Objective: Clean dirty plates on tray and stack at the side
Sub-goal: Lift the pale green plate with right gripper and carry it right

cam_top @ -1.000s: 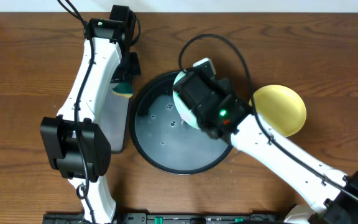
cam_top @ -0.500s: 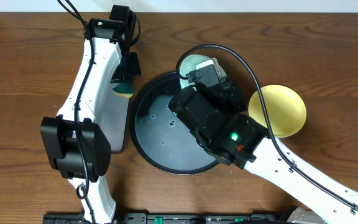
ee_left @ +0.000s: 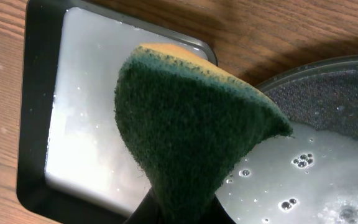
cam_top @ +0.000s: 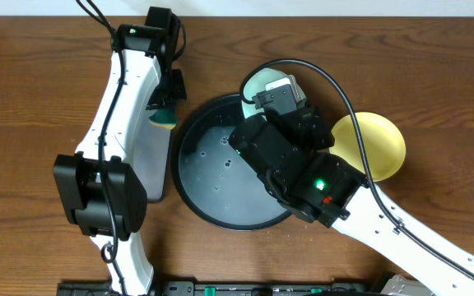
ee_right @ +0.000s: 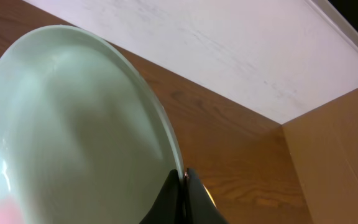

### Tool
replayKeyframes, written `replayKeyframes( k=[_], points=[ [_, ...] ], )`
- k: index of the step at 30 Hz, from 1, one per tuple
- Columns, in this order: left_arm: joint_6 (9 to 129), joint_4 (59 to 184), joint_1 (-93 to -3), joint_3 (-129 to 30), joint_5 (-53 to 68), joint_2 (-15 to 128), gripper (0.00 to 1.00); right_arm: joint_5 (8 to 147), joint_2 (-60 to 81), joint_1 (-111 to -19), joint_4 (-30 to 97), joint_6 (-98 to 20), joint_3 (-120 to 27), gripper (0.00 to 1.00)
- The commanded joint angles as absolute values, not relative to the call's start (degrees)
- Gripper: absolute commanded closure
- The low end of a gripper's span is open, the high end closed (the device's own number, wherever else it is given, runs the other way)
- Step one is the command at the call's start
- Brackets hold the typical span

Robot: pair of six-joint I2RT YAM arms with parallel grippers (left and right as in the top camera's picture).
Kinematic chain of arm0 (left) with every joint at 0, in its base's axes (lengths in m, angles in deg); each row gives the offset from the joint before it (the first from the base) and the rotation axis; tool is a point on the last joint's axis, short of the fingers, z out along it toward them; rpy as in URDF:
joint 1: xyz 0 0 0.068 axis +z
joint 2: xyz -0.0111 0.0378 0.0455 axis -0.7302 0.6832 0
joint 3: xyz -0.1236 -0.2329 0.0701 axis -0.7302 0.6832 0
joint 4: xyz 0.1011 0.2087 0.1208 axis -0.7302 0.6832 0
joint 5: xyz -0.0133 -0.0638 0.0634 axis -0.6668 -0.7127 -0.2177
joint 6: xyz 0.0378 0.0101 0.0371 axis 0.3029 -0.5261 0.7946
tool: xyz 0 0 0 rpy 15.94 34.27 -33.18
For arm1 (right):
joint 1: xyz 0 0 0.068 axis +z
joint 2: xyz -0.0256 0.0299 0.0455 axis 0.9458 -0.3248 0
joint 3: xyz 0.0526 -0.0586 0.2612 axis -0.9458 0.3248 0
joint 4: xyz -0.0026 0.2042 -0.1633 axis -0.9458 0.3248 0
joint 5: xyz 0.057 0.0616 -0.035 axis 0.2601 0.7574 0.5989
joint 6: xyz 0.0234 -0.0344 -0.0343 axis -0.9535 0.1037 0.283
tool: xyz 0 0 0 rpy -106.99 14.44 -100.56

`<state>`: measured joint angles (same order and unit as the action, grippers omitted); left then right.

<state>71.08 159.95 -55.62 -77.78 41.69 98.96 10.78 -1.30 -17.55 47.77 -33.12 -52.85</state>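
Here, brown wood-grain table (cam_top: 39, 82), wet glossy black tray (cam_top: 212, 191), white wall (ee_right: 229, 50) beyond.

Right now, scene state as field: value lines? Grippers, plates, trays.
round tray: wet, with soapy bubbles; partly hidden by the right arm
left gripper: shut on sponge, between the rectangular tray and the round tray
right gripper: shut on mint plate, gripping its rim
mint plate position: at the round tray's far right edge
yellow plate: on the table, right of the round tray
third plate: not visible
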Motion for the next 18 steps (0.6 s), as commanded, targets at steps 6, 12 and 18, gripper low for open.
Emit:
replayKeyframes(
  k=[6,12,18],
  points=[
    [71.61,160.3,-55.33,-78.72,42.41,97.43,0.92,9.69,-0.36,-16.96,47.37,-32.92,-53.15,0.99],
    [71.63,159.82,-55.33,-78.72,42.41,97.43,0.92,9.58,-0.36,-17.0,47.37,-32.9,-53.15,0.99],
    [71.63,159.5,-55.33,-78.72,42.41,97.43,0.92,10.26,-0.45,-17.03,47.46,-33.42,-53.11,0.99]
  ],
)
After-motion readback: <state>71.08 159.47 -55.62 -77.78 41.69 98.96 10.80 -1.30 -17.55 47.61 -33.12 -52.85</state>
